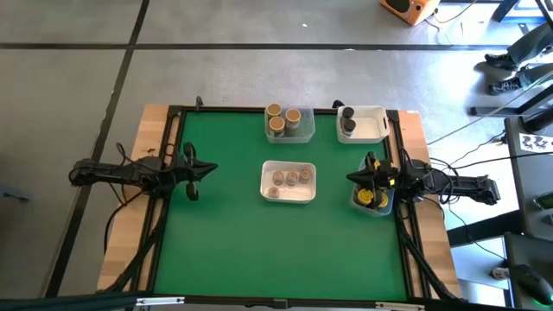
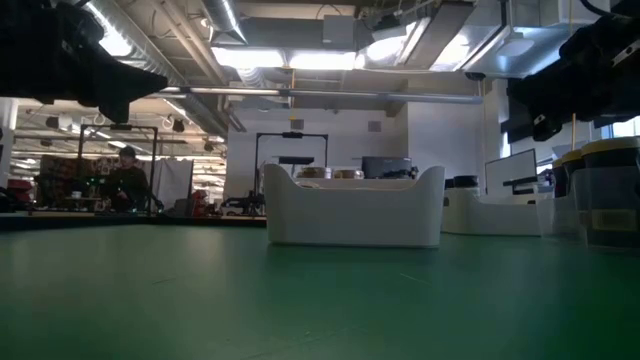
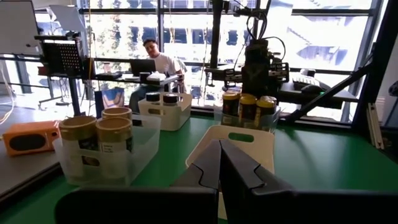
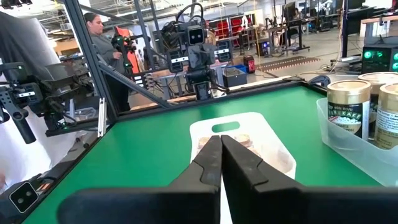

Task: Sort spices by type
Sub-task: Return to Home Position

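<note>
Small spice jars stand sorted in four trays. Three tan-lidded jars (image 1: 285,119) fill a clear tray at the far edge. Dark-lidded jars (image 1: 347,121) stand in a white tray to its right. Brownish-lidded jars (image 1: 289,179) sit in the white tray (image 1: 288,195) at the table's middle. Yellow-lidded jars (image 1: 368,198) stand in a clear tray at the right edge, partly under my right arm. My left gripper (image 1: 194,170) hovers shut left of the middle tray. My right gripper (image 1: 352,178) hovers shut to its right. Both point at the middle tray (image 3: 239,140) (image 4: 239,134).
Bare green mat lies in front of and to the left of the middle tray (image 2: 355,210). A black frame runs along the table's edges. A person (image 3: 155,56) sits at a desk beyond the table, and another person (image 4: 99,37) stands past the opposite edge.
</note>
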